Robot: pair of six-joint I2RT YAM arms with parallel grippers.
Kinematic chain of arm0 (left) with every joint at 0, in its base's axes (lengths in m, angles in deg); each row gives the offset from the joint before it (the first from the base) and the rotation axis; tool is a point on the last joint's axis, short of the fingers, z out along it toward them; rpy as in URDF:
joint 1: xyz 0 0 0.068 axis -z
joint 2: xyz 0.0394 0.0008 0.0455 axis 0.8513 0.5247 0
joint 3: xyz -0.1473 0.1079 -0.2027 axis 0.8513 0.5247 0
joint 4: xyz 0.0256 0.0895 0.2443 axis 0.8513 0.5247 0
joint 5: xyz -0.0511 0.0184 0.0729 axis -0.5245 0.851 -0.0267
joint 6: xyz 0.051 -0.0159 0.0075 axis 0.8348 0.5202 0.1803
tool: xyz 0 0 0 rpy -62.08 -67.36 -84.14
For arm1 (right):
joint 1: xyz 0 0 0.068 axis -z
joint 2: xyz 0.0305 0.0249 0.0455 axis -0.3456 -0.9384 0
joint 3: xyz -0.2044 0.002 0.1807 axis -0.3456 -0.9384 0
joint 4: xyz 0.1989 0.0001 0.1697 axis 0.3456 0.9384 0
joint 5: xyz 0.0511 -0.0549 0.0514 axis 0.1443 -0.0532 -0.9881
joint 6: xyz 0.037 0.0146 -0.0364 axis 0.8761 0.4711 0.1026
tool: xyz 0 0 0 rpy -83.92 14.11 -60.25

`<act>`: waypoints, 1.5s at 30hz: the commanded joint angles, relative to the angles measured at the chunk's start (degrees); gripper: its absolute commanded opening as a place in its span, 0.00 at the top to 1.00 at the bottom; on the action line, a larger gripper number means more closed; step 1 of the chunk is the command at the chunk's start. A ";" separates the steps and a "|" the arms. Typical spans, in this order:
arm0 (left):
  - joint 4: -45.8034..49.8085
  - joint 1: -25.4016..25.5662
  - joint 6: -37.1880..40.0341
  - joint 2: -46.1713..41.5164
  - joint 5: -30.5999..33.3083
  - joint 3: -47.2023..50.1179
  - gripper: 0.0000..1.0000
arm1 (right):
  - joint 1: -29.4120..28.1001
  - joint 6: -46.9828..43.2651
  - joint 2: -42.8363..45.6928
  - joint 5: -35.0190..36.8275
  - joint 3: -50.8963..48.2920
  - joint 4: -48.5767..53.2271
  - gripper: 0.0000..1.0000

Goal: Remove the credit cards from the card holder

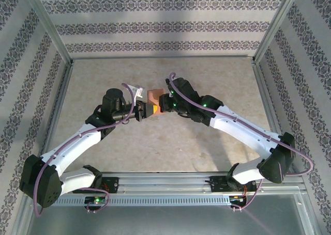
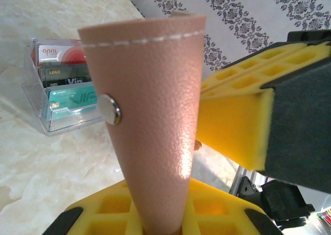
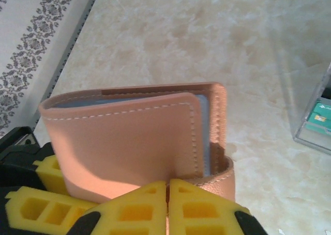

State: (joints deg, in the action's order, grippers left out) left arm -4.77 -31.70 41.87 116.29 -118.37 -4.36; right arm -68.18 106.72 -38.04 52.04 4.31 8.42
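Observation:
The card holder (image 1: pixel 154 97), a tan-brown leather wallet, hangs above the table middle between both grippers. My left gripper (image 2: pixel 160 217) is shut on its lower edge, and its outer face with a metal snap (image 2: pixel 109 109) rises in front of the left wrist camera. My right gripper (image 3: pixel 167 193) has its yellow pads pressed together on the wallet's (image 3: pixel 124 137) strap-like tab. The wallet is folded, with a grey-blue inner pocket edge (image 3: pixel 205 137) showing; any cards inside it are hidden. Teal, dark and red-white credit cards (image 2: pixel 72 102) stand in a clear box.
The clear plastic box (image 1: pixel 135 90) sits on the marble-look table (image 1: pixel 170 152) beneath the right gripper; its corner (image 3: pixel 310 126) shows in the right wrist view. Patterned walls and metal frame rails (image 1: pixel 57 100) enclose the table on three sides.

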 commanded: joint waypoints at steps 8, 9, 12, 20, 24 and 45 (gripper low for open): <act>-0.75 2.02 2.95 -2.56 -0.70 -4.38 0.87 | 1.82 -1.02 2.07 4.35 -2.47 2.82 0.94; 0.29 2.10 3.38 -2.44 0.00 -4.57 0.87 | 1.97 -1.19 2.55 4.49 -2.85 2.69 0.92; 2.17 2.00 4.00 -2.43 1.52 -4.88 0.88 | 2.69 -1.69 4.40 4.45 -4.27 2.10 0.86; 3.77 2.00 4.95 -2.45 2.33 -5.21 0.88 | 7.96 -2.43 12.00 0.90 -12.06 -1.80 0.69; 4.89 2.00 5.69 -1.86 0.70 -5.95 0.88 | 12.37 -3.13 16.52 -9.33 -18.84 -10.47 0.56; 5.46 1.94 6.62 -0.27 -6.74 -8.48 0.88 | 19.02 -8.43 23.49 -34.38 -28.99 -30.51 0.18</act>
State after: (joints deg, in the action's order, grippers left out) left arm 1.16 -30.54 47.05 116.56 -121.85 -10.35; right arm -50.19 99.72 -14.13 19.24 -23.36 -19.04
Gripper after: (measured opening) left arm 0.161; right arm 0.817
